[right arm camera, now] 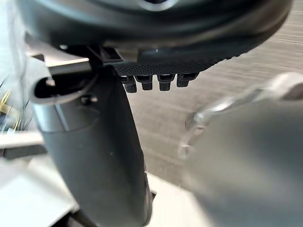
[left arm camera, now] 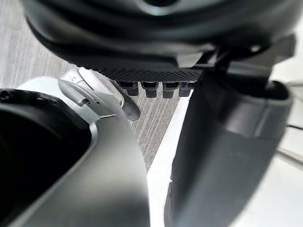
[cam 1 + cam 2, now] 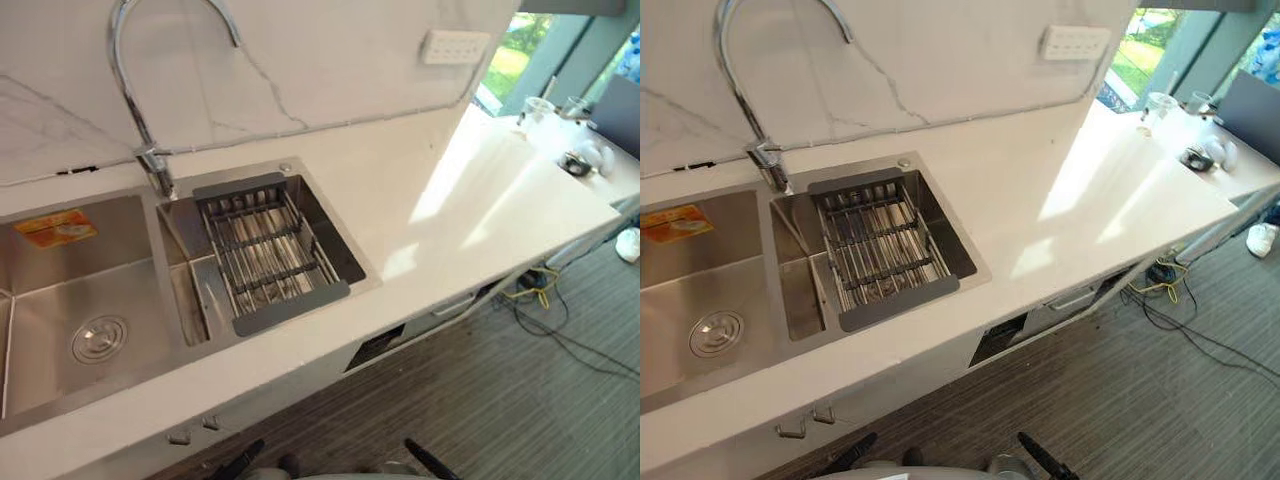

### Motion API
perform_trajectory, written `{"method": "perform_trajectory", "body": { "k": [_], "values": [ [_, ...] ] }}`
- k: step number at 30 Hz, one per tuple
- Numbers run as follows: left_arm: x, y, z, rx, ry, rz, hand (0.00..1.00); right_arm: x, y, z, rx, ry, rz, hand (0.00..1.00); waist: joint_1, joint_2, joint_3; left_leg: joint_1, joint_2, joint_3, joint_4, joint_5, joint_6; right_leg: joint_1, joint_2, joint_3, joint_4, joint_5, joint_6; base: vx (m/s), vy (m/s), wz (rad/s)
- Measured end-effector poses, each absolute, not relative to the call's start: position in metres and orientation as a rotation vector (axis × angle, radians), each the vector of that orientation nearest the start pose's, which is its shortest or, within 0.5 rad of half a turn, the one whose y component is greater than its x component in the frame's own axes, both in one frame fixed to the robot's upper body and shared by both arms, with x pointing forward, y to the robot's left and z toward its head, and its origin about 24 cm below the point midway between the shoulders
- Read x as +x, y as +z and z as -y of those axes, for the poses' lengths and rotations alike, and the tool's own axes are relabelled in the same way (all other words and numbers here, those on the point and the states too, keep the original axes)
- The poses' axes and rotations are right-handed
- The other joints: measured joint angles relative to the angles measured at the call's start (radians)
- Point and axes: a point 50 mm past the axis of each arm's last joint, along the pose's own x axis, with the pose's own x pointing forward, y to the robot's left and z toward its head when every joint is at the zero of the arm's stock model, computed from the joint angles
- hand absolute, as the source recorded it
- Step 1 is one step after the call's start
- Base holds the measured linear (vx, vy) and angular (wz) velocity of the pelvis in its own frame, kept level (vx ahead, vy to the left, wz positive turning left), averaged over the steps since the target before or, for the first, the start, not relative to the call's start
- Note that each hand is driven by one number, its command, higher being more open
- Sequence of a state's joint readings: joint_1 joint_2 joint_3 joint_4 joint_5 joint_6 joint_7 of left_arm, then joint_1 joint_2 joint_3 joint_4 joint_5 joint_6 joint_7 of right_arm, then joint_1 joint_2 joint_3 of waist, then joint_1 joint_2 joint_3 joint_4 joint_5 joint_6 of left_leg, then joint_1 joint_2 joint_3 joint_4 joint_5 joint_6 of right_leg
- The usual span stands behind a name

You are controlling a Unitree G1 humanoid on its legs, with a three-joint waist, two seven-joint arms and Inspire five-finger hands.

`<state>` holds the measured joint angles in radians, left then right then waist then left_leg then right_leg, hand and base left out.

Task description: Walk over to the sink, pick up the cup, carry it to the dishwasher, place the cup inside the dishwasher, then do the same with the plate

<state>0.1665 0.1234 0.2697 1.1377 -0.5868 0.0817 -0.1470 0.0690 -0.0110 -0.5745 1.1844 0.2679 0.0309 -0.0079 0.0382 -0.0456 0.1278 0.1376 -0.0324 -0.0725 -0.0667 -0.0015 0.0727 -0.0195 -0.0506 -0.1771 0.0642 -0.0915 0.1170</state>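
Sink [image 3: 60, 290]: two steel basins set in the near left part of the desk [image 3: 450, 200]; the left basin holds a drain and a sticker only.
Rack [image 3: 265, 250]: sits in the right basin under the tap [image 3: 130, 90], with no crockery on it.
Cup and plate: neither lies in the basins or the rack. Clear cups [image 3: 537, 103] stand at the desk's far right corner; I cannot tell whether one is the task's cup.
Stage: bare basins fit both pieces being stowed already, or lying somewhere else.
Left hand [image 2: 142, 47]: hangs low over the floor [image 3: 480, 400], fingers [image 2: 150, 89] loose, apart from the thumb, holding nothing.
Right hand [image 1: 156, 42]: the same, empty.
Risk: reaching into the basin on assumption could knock a hand against the tap or rack.
Risk: taking a far-corner cup could mean moving the wrong thing.
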Motion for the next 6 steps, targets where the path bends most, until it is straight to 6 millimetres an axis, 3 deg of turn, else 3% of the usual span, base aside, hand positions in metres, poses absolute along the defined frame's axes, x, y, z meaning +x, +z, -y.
{"method": "perform_trajectory", "body": {
  "k": [2,3,6],
  "values": [
    [0.032,-0.170,-0.219,-0.654,0.595,-1.158,1.00,0.044,-0.175,0.203,0.562,-0.725,-1.183,1.00,-0.013,-0.004,-0.002,0.017,-0.025,-0.059,0.026,-0.033,0.004,-0.007,0.023,0.115,0.012,0.065,-0.033,0.16,-0.061,0.79],
    [0.031,-0.171,-0.218,-0.649,0.595,-1.166,1.00,0.037,-0.175,0.204,0.568,-0.750,-1.199,1.00,-0.015,0.000,-0.006,0.018,-0.035,-0.087,0.051,-0.056,0.002,-0.006,0.021,0.120,0.061,0.051,-0.081,0.12,-0.037,0.69],
    [0.027,-0.172,-0.212,-0.687,0.628,-1.153,1.00,0.028,-0.175,0.206,0.581,-0.791,-1.224,1.00,-0.024,0.013,-0.014,0.022,-0.029,-0.136,0.063,-0.073,-0.013,0.006,0.015,0.062,0.099,0.007,-0.096,0.14,-0.043,0.54]
  ]
}}
